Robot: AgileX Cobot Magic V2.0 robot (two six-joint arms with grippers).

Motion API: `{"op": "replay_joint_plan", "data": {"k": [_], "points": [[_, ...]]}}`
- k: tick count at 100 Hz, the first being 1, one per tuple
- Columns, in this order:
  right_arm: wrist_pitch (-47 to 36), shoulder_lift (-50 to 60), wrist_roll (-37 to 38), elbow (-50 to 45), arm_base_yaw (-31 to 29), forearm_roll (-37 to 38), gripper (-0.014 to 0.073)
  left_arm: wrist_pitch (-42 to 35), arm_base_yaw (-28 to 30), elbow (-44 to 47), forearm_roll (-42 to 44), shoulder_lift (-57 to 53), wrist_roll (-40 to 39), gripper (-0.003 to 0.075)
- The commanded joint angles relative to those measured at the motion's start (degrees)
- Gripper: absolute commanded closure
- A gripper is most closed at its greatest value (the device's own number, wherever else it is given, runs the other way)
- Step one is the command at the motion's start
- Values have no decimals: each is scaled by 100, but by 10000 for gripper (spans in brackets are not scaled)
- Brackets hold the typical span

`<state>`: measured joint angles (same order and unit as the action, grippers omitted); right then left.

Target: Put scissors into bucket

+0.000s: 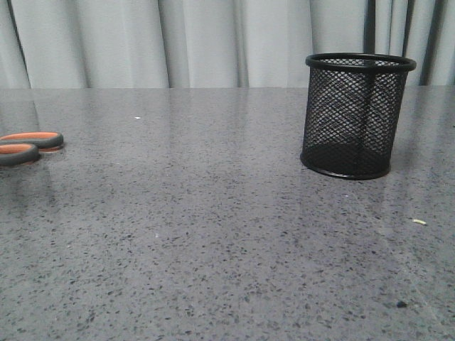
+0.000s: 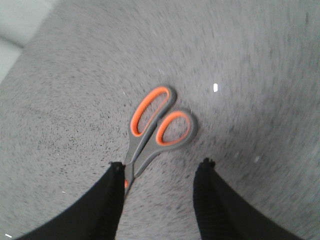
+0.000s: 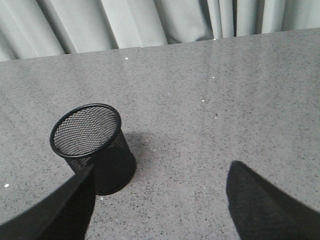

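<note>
The scissors (image 1: 27, 146) lie flat on the grey speckled surface (image 1: 213, 234) at the far left edge of the front view, where only the two loop handles show — dark grey outside, orange inside — with the rest cut off by the frame. The left wrist view shows more: the handles (image 2: 161, 122) point away from the camera, side by side and closed together, and the shank runs back toward the left tool (image 2: 162, 200), passing under or just beside one of its black fingers (image 2: 107, 200); the blades are hidden there. That tool is partly open, its two fingers standing apart above the surface with bare surface between them, and it grips nothing; whether the one finger touches the scissors cannot be told. The bucket (image 1: 357, 116) stands upright on the right side of the surface, well apart from the scissors, its mesh wall see-through and its inside empty as far as the right wrist view (image 3: 92, 147) looks into it. The right tool (image 3: 160, 200) hangs well away from the bucket, released — its dark fingers (image 3: 265, 205) far apart, one of them overlapping the bucket's base in that view. Pale curtains (image 1: 213, 42) hang behind the surface, and a few small light specks (image 1: 419, 222) lie on it.
</note>
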<state>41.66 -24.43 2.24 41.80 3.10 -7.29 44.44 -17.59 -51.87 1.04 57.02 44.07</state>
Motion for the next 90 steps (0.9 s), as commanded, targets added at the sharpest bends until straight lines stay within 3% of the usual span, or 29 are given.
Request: {"op": "replay_joint_plan", "data": {"k": [1, 23, 30, 45, 67, 90], "points": [[-533, -96, -73, 200, 124, -42, 96, 161, -178, -531, 642, 489, 411, 421], [-663, -96, -73, 200, 190, -31, 96, 954, -182, -1188, 2144, 1684, 342, 427], [-694, -96, -73, 189, 190, -31, 96, 1355, -194, -1348, 2062, 1819, 171, 427], [-776, -96, -73, 189, 190, -9, 96, 1080, -182, -1497, 1873, 1879, 209, 426], [-855, -96, -73, 189, 197, -9, 96, 1711, 426, -2020, 219, 2449, 1483, 422], [-741, -96, -73, 189, 197, -9, 96, 1943, 1143, -2372, -696, 2821, 3157, 421]]}}
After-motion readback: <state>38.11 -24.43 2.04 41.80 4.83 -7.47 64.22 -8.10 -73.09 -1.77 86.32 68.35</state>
